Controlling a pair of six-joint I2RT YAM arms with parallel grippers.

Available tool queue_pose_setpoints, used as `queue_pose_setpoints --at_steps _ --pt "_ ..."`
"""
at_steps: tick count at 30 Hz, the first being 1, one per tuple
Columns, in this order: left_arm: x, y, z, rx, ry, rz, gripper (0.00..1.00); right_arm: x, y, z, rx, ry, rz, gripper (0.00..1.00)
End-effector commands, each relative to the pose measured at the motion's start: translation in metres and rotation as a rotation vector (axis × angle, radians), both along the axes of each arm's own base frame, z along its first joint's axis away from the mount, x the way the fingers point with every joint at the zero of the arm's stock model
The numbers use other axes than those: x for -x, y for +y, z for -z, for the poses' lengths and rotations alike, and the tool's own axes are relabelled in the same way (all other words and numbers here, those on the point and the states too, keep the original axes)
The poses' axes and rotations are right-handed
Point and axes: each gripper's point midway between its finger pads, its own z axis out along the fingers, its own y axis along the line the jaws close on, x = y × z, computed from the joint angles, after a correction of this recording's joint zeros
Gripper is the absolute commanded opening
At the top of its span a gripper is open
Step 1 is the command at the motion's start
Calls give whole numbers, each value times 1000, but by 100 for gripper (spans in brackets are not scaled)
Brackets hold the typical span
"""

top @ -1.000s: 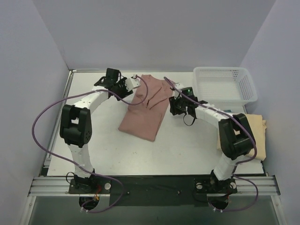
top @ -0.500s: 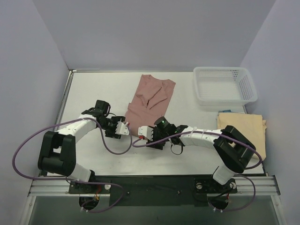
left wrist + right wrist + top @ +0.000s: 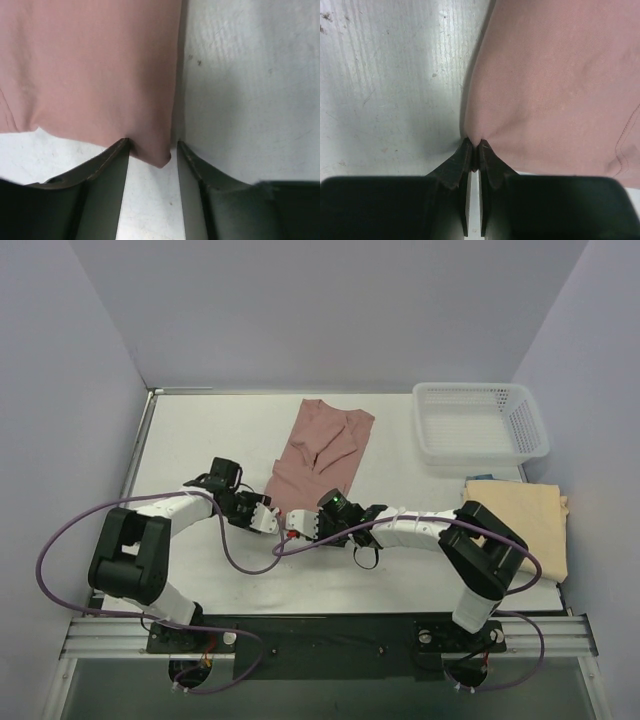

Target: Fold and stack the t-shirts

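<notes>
1. The pink-brown t-shirt (image 3: 322, 445) lies at the centre back of the table (image 3: 200, 440). It is narrowed to a long strip with its sleeves turned in, so its lengthwise folds look done
2. The tan-yellow t-shirt (image 3: 520, 515) rests as a flat rectangle at the table's right edge, just in front of the white basket (image 3: 530, 430). It appears folded and probably lies on a blue one as the top of the stack so far
3. The right gripper (image 3: 298, 523) is at the near end of the pink-brown t-shirt. Its wrist view shows the claw closed, with the fingertips pinching the edge of the cloth
4. The left gripper (image 3: 264, 518) sits just beside it at the same end. Its claw stands open, with a corner of the cloth poking between the fingers and not visibly clamped
5. What seems left is to close the left claw, carry the near end toward the collar for the crosswise fold, and set the folded shirt on the tan-yellow one. By this reading, two shirts are finished and the other about half folded, with stacking already begun
</notes>
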Motion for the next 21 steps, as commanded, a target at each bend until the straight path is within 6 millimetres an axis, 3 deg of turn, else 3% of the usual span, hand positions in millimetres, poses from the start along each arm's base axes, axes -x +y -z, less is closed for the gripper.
queue_pose_setpoints --at_steps 1,2,3,4,6,8,9,11,12,13,17,18,21 --pt "-8 8 14 -72 -58 32 40 8 -19 13 89 43 17 0" --pt "-8 8 17 -78 -56 36 32 8 -19 11 86 48 17 0" --pt "-8 7 17 -80 -59 40 10 9 -18 9 76 55 16 0" --pt "-7 8 17 -81 -56 40 0 10 -17 6 69 57 17 0" --pt "-4 8 12 -82 -52 39 0 13 -16 -1 50 71 27 0" --pt "11 14 6 -95 9 31 0 21 -16 -10 23 94 23 0" --pt "11 13 -7 -85 -5 22 0 27 -14 -14 4 118 13 0" --pt "29 15 -23 -67 34 10 0 43 -13 -28 -34 149 -2 0" --pt "45 16 -24 -64 82 15 0 55 -18 -26 -21 183 -10 0" --pt "52 15 -38 -48 61 18 0 64 -19 -32 -24 184 -25 0" --pt "117 19 -53 -31 136 46 0 116 -31 -41 5 277 -76 0" --pt "142 24 -51 -45 198 54 0 128 -31 -45 -8 313 -75 0" --pt "193 29 -73 -19 215 118 0 166 -41 -62 0 347 -109 0"
